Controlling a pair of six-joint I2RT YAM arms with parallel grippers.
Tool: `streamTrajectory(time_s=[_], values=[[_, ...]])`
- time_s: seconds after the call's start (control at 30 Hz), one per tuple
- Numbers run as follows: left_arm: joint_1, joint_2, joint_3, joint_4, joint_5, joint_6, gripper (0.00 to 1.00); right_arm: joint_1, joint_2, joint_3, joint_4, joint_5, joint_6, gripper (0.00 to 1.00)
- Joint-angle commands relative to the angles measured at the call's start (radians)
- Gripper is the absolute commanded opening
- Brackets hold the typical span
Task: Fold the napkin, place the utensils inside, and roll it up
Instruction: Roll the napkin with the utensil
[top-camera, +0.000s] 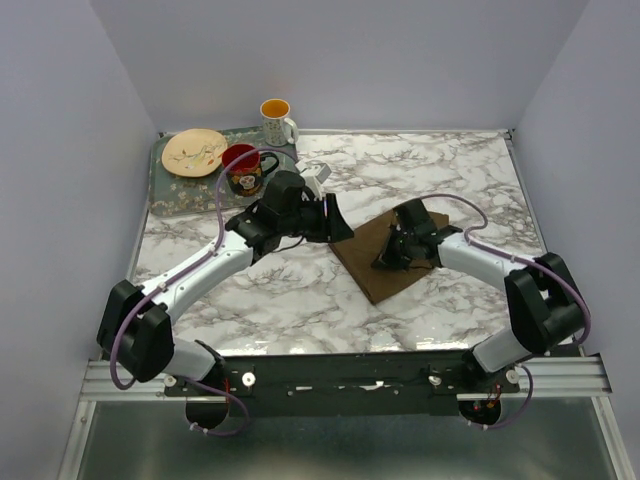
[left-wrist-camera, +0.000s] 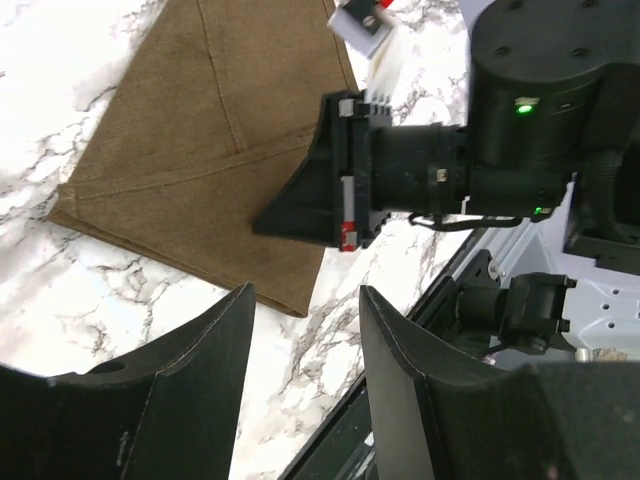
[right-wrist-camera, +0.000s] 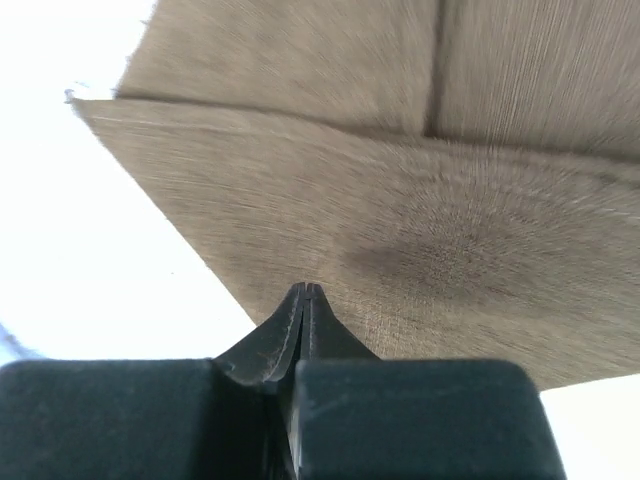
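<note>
The dark brown napkin (top-camera: 372, 270) lies folded flat on the marble table, right of centre. It also shows in the left wrist view (left-wrist-camera: 200, 140) and fills the right wrist view (right-wrist-camera: 420, 200). My right gripper (top-camera: 388, 260) is shut, its tips (right-wrist-camera: 306, 290) down on or just over the napkin near its near-left edge; no cloth shows between the jaws. My left gripper (top-camera: 338, 222) is open and empty, hovering at the napkin's left corner; its fingers (left-wrist-camera: 190, 380) frame bare marble. The spoon is not in view.
A green tray (top-camera: 180, 195) at the back left holds a patterned plate (top-camera: 194, 152) and a red mug (top-camera: 243, 168). A white mug with an orange inside (top-camera: 277, 120) stands behind it. The metal rail (top-camera: 340, 375) runs along the table's near edge.
</note>
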Motion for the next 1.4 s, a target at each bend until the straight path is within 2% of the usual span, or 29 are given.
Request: streamTrajectory(time_s=[0.0,0.03,0.1,0.13,0.23,0.37,0.5,0.6,0.67,1.0,1.37], values=[[0.043,-0.076,-0.021,-0.018,0.016,0.002,0.55,0.043,-0.093,0.092,-0.098,0.141,-0.328,0.15],[0.053,-0.087,-0.026,-0.014,0.013,-0.002,0.55,0.052,-0.09,0.104,-0.123,0.142,-0.366,0.26],[0.095,-0.119,-0.049,-0.007,0.002,-0.016,0.56,0.095,-0.078,0.149,-0.14,0.145,-0.461,0.37],[0.109,-0.133,-0.057,-0.01,-0.026,-0.027,0.56,0.115,-0.072,0.164,-0.161,0.165,-0.48,0.47],[0.155,-0.194,-0.096,-0.023,-0.096,-0.044,0.57,0.184,-0.044,0.222,-0.201,0.231,-0.54,0.56],[0.199,-0.301,-0.162,-0.043,-0.161,-0.062,0.59,0.276,0.032,0.322,-0.265,0.285,-0.597,0.61],[0.242,-0.357,-0.192,-0.056,-0.167,-0.058,0.6,0.366,0.185,0.419,-0.341,0.401,-0.651,0.64],[0.265,-0.372,-0.198,-0.078,-0.156,-0.048,0.6,0.394,0.226,0.459,-0.371,0.454,-0.678,0.66],[0.271,-0.379,-0.202,-0.081,-0.15,-0.047,0.6,0.4,0.237,0.46,-0.367,0.457,-0.695,0.73],[0.291,-0.382,-0.254,-0.047,-0.119,-0.058,0.6,0.418,0.293,0.451,-0.362,0.454,-0.715,0.72],[0.3,-0.362,-0.242,-0.032,-0.086,-0.062,0.6,0.425,0.335,0.43,-0.342,0.501,-0.689,0.58]])
